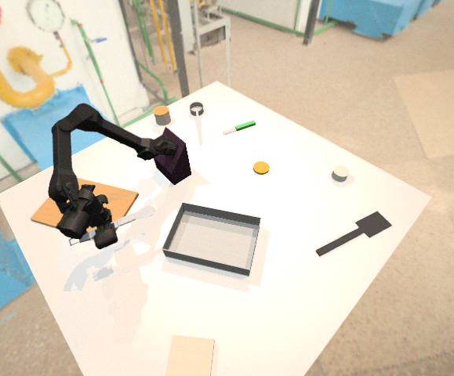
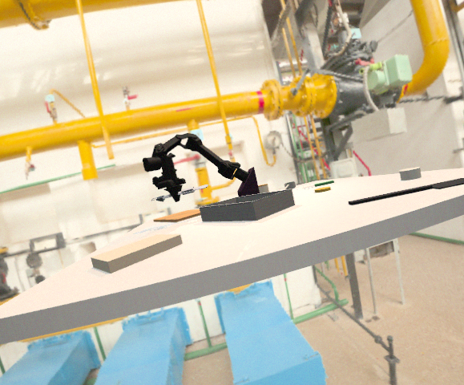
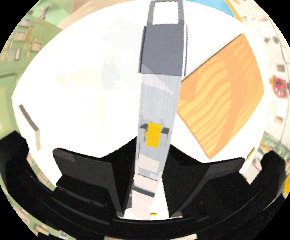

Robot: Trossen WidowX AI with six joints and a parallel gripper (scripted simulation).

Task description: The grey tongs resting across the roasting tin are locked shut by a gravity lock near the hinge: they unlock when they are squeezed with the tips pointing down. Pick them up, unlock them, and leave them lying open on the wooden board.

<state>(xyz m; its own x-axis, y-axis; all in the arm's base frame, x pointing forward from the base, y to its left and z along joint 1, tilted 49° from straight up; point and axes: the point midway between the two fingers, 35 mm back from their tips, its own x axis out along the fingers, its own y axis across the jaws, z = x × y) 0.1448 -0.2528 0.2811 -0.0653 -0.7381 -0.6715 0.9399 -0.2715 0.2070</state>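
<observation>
My gripper (image 1: 99,231) (image 2: 176,193) (image 3: 148,140) is shut on the grey tongs (image 1: 139,214) (image 2: 194,189) (image 3: 159,100) and holds them in the air, across its fingers. The tongs lie roughly level, with their arms looking close together. In the wrist view one end shows a dark grey section and an open rectangular loop, and a yellow piece (image 3: 153,136) sits near the fingers. The wooden board (image 1: 117,198) (image 2: 178,216) (image 3: 225,100) lies below and beside them, partly hidden by the arm in the top view. The roasting tin (image 1: 223,215) (image 2: 227,212) holds nothing.
A dark purple wedge (image 1: 181,165) (image 2: 249,184) stands by the arm's base. A beige block (image 1: 190,356) (image 2: 136,253) lies near one table edge. A black spatula (image 1: 375,223) (image 2: 413,189), a yellow disc (image 1: 260,167) and a green-handled tool (image 1: 245,125) lie beyond the tin.
</observation>
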